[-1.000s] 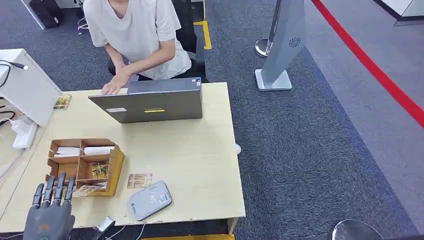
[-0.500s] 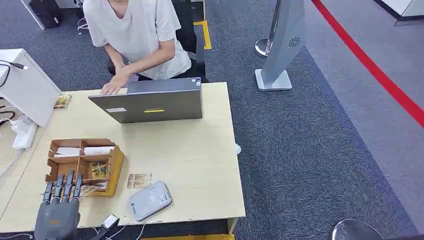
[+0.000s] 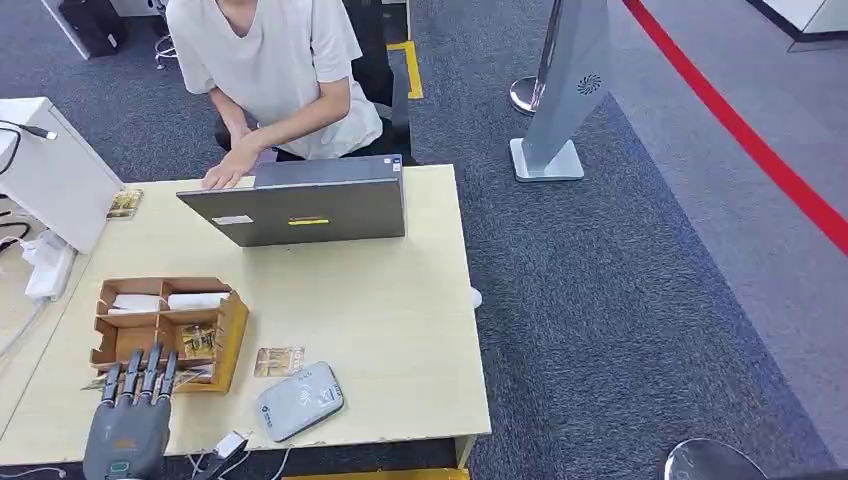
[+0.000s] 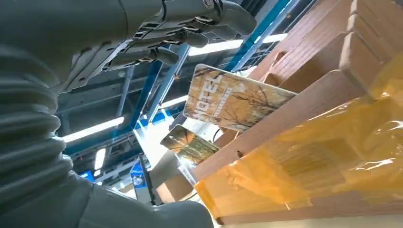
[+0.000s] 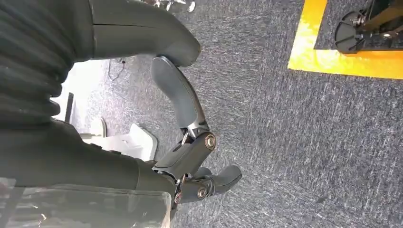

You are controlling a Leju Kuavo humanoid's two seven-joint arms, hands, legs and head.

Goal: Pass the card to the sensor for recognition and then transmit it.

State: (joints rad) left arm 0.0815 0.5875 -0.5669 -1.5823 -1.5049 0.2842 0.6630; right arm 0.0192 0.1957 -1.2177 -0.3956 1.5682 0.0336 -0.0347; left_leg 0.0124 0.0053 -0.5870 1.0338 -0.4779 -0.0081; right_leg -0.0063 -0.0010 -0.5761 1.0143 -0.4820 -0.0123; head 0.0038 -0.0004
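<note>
Now your left hand (image 3: 128, 425), fingers spread and empty, nears the thin stiff printed card (image 3: 180, 378) lower left; pinch its protruding edge.

left hand (image 3: 128, 428) — wrist cut off at the frame's bottom | person (image 3: 270, 60) — head out of frame | laptop (image 3: 300, 208) — screen faces away, unseen
</note>
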